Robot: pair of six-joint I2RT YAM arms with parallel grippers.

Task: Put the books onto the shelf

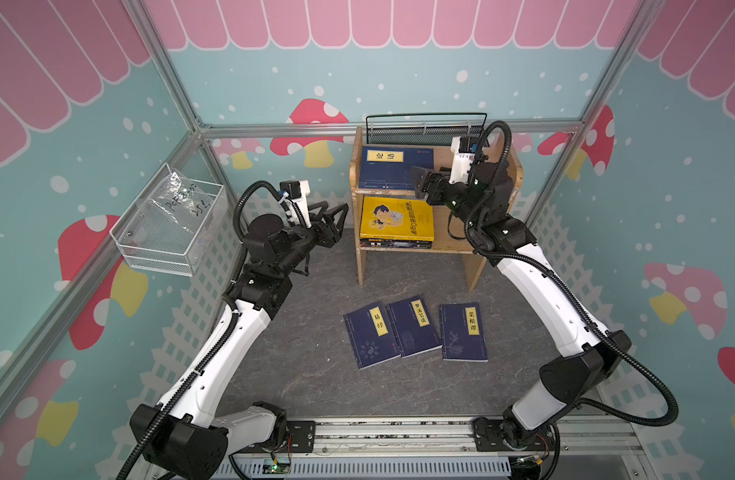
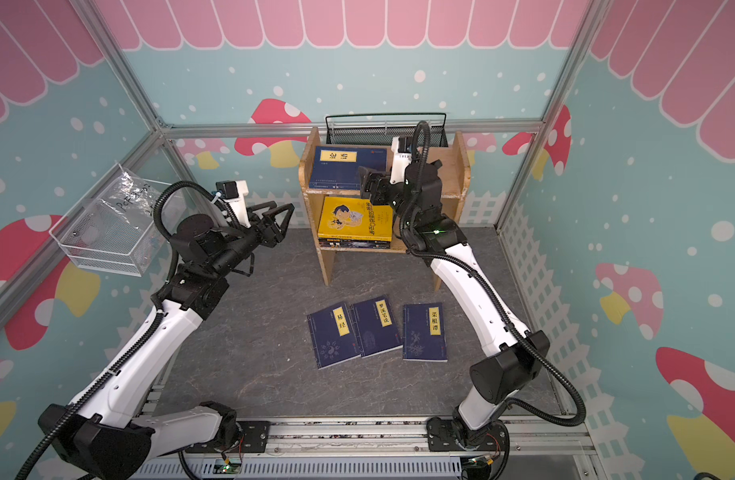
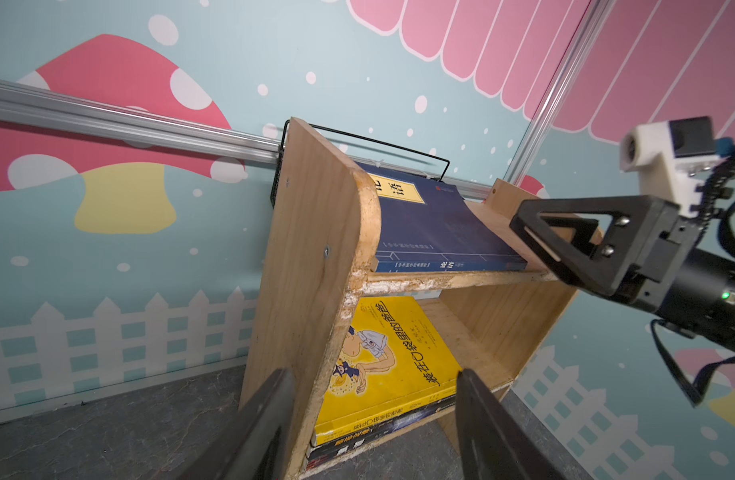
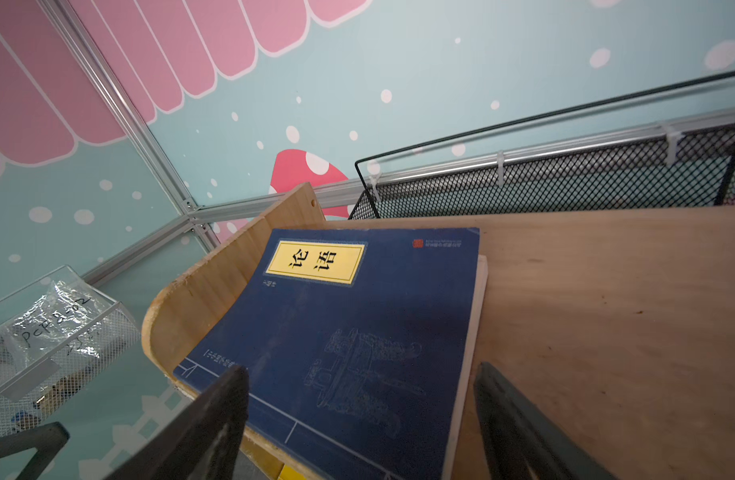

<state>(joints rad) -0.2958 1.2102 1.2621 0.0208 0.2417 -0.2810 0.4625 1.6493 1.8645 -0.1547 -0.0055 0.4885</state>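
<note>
The navy book (image 4: 357,332) lies flat on the top tier of the shelf (image 4: 607,311), directly under and ahead of the right hand (image 1: 426,183). That hand's jaws are spread wide with nothing gripped. The book's edge farthest from the hand curls up against the rounded side panel, and its near edge sits at the tier's front lip. So the main risk is a finger catching the cover as the hand backs off and dragging the book forward over that lip. The curl could also spring flat and nudge the book toward the hand. Below the hand, the yellow book (image 1: 397,218) tops a stack on the lower tier, and a falling book would likely strike it. The left hand (image 1: 332,218), partly spread and empty, hovers with the shelf's side panel just beyond its fingers. A careless reach could knock the light shelf and shift what it holds. Three navy books (image 1: 415,328) remain on the table (image 1: 316,374), well below and behind both hands. Two of them touch, so a pinch at one may disturb its neighbour.
</note>
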